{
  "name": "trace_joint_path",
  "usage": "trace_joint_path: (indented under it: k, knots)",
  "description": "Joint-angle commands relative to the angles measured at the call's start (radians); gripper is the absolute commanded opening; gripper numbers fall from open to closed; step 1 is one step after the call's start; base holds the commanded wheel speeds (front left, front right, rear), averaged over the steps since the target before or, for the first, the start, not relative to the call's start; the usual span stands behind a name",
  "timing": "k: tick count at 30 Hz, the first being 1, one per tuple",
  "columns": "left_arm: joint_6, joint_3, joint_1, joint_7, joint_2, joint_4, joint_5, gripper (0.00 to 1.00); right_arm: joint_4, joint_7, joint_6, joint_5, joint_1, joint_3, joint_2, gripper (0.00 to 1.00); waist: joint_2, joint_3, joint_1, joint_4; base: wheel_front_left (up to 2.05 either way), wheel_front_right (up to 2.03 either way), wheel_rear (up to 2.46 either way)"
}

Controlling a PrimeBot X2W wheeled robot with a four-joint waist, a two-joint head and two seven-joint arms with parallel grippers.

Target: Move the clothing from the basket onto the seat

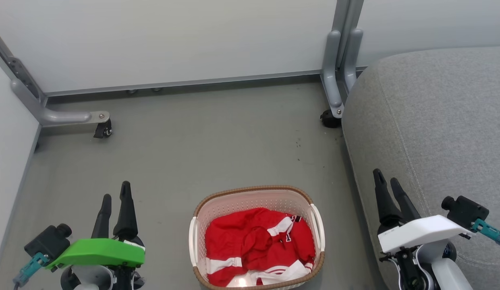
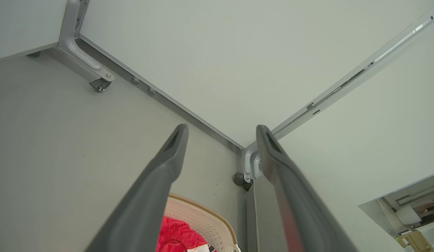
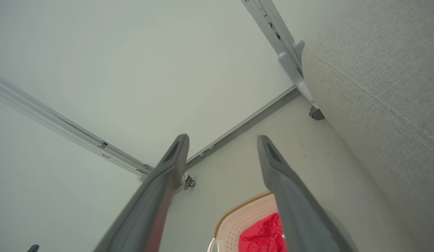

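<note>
Test lab mock-up: white partition panels (image 1: 173, 40) on castered metal frames (image 1: 64, 117), bare grey floor (image 1: 201, 145).

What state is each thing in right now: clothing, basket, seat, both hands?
Bright red white-striped sports clothing: crumpled, inside the basket.
Cream perforated plastic basket with brown woven-look rim: upright on the floor, loaded.
Grey fabric sofa seat cushion: no clothing on its visible part.
Left hand: open, holding nothing, left of the basket.
Right hand: open, holding nothing, near the seat's edge.

L claw (image 2: 222, 126) agape; red clothing (image 2: 175, 234) in basket (image 2: 206, 224).
</note>
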Motion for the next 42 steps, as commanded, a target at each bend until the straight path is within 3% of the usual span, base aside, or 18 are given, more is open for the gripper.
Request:
trace_joint_path:
  k: [1, 13, 42]
  knots:
    - [0.000, -0.005, -0.027, -0.011, 0.007, -0.011, 0.033, 1.00, -0.012, -0.011, 0.001, -0.032, -0.013, 0.010, -0.007, 1.00, 0.0000, 0.000, 0.0000, 0.000, 0.00, 0.00, 0.00]
    - [0.004, -0.027, -0.014, -0.043, 0.007, -0.018, 0.174, 1.00, -0.018, -0.045, 0.001, -0.155, -0.005, 0.059, -0.021, 1.00, 0.0000, -0.008, 0.0000, -0.002, 0.00, 0.00, 0.00]
    - [-0.012, -0.040, -0.019, -0.113, 0.009, 0.001, 0.478, 1.00, -0.029, -0.114, 0.001, -0.443, 0.003, 0.069, -0.022, 1.00, 0.0000, -0.013, 0.0000, 0.011, 0.00, 0.00, 0.00]
